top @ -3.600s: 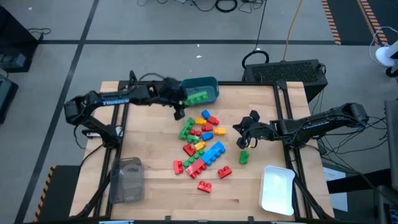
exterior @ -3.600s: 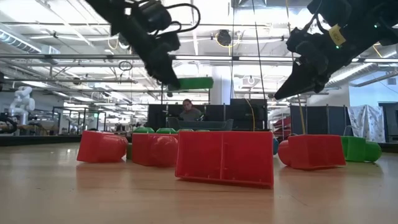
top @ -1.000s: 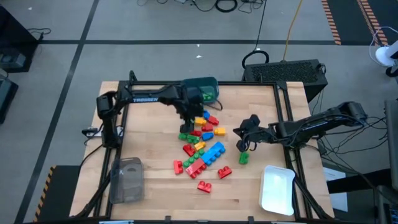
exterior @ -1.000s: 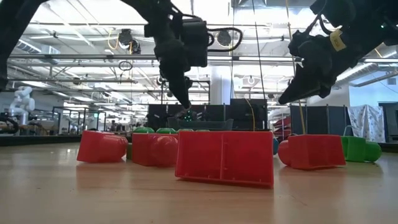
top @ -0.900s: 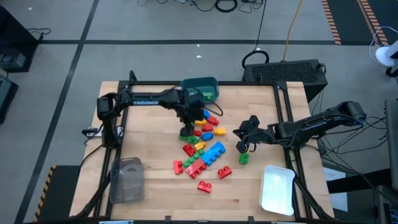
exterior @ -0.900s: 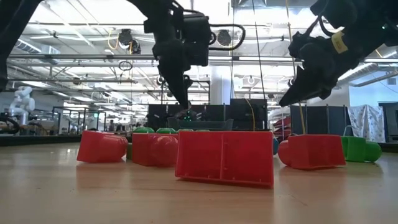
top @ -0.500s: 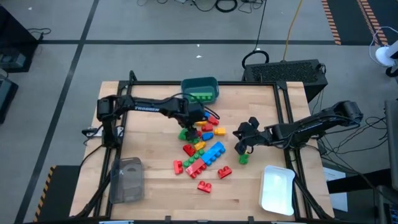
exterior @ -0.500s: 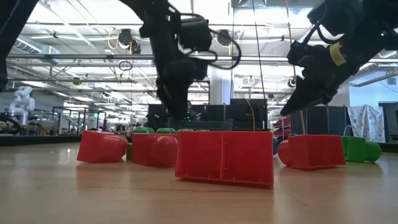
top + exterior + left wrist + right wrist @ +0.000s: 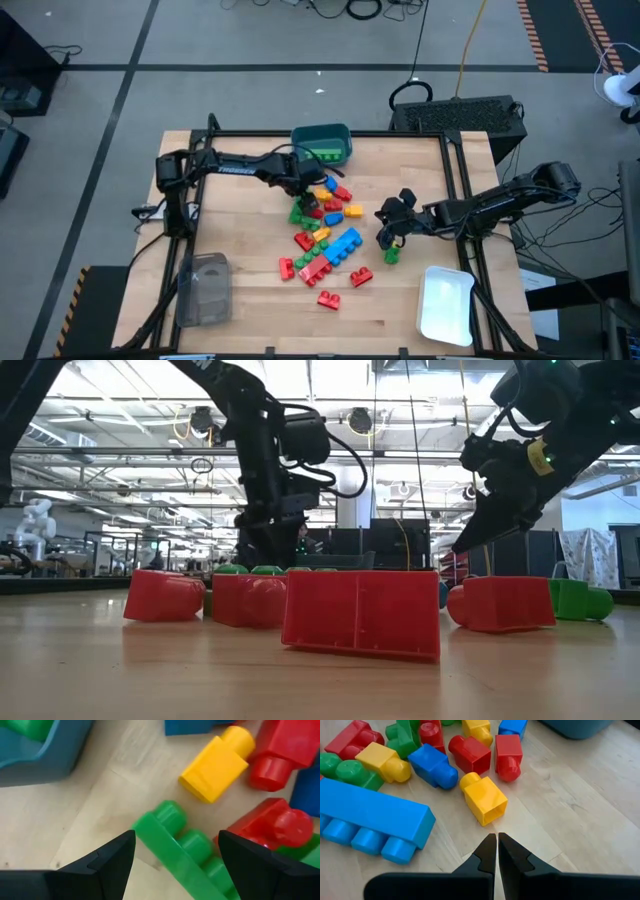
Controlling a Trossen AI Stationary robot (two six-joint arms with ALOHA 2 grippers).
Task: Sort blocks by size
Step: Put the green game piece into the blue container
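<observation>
1. The blocks (image 9: pixel 322 235) lie scattered at the centre of the high view on the wooden table (image 9: pixel 250 300), below the teal bin (image 9: pixel 322 142)
2. The left gripper (image 9: pixel 306 205) sits low at the pile's upper left edge; in its wrist view the fingers are spread on either side of a long green block (image 9: pixel 185 850)
3. The right gripper (image 9: pixel 386 232) hovers right of the pile, fingers pressed together and empty
4. Only the right wrist view shows a yellow block (image 9: pixel 483 798) just ahead of its fingertips; only the high view shows the white tray (image 9: pixel 445 305), lower right
</observation>
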